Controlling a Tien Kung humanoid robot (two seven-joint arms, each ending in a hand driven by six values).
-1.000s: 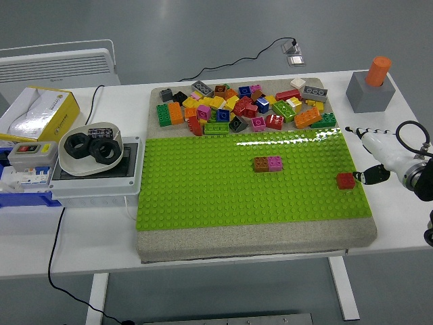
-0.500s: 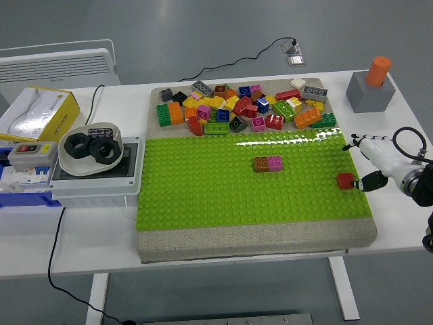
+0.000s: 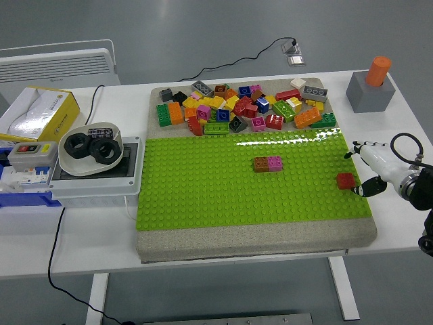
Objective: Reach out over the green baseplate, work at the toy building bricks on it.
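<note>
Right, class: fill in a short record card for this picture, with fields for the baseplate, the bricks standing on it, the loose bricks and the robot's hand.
baseplate: green baseplate, on a grey mat
bricks on it: brown-and-pink pair near the middle; red brick by the right edge
loose bricks: mixed pile behind the plate
hand: right hand beside the red brick, fingers open, not holding it

Red brick (image 3: 346, 180) at green baseplate's (image 3: 203, 196) right edge; brown-pink pair (image 3: 268, 164) mid-plate; loose pile (image 3: 247, 107) beyond.

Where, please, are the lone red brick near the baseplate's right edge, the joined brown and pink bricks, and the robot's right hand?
red brick (image 3: 346, 180), head view, its studded top.
brown and pink bricks (image 3: 268, 164), head view, the seam between them.
right hand (image 3: 374, 164), head view, the white palm.
</note>
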